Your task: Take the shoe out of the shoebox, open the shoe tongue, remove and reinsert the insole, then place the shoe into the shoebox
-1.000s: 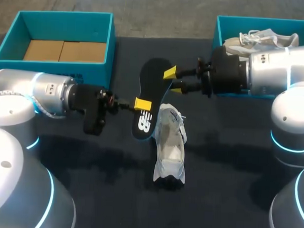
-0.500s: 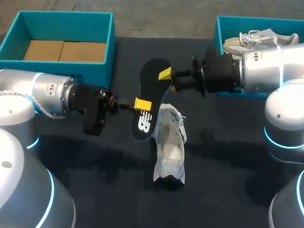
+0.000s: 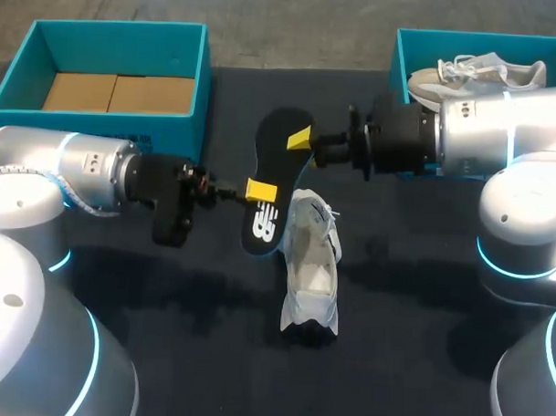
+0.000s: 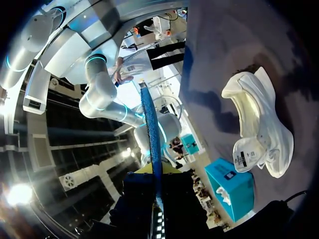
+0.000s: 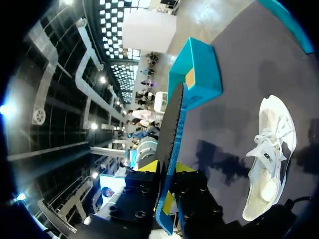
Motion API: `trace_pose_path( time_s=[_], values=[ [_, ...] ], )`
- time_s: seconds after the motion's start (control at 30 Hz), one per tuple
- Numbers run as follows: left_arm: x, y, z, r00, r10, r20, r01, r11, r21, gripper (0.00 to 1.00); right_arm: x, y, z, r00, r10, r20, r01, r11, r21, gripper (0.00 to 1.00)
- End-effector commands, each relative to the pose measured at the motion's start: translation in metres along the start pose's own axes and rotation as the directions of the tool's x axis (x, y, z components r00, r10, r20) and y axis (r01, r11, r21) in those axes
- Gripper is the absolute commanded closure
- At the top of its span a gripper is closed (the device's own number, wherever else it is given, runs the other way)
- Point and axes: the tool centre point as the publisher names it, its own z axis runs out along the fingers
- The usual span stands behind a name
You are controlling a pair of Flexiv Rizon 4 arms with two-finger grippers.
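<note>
Both the left gripper [image 3: 260, 189] and the right gripper [image 3: 301, 139] are clenched on the black insole [image 3: 272, 167], holding it in the air over the white shoe [image 3: 311, 264] on the table [image 3: 421, 304]. Uneven pulling could bend it or tear it loose from one grip.

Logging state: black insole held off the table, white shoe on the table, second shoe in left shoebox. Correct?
No. Head view: the second shoe lies in the right shoebox; the left shoebox holds no shoe. The black insole and white shoe are as stated.
</note>
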Motion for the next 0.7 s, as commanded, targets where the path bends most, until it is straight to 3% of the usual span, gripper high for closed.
trace_pose_path(
  time_s=[0.03,0.33,0.4,0.43,0.7],
  values=[
    [0.001,-0.001,0.001,1.000,0.003,0.001,-0.003,1.000,-0.004,1.00,0.001,-0.002,0.004,1.000,0.000,0.000,0.000,1.000,-0.006,1.00],
    [0.001,-0.001,0.001,1.000,0.003,0.001,-0.003,1.000,-0.004,1.00,0.000,-0.001,0.005,1.000,-0.001,-0.011,0.001,1.000,0.001,1.00],
    [0.001,-0.001,0.001,1.000,-0.004,0.002,0.004,1.000,0.000,0.23,-0.001,0.000,0.005,1.000,-0.002,-0.014,0.002,1.000,0.003,1.00],
    [0.000,-0.001,0.001,1.000,-0.005,0.003,0.005,1.000,0.001,0.00,-0.001,0.000,0.005,1.000,-0.002,-0.015,0.002,1.000,0.004,1.00],
    [0.000,-0.002,-0.019,0.999,-0.025,-0.034,0.025,1.000,-0.017,0.00,-0.008,0.000,-0.001,1.000,-0.005,-0.030,0.006,1.000,0.006,1.00]
  ],
)
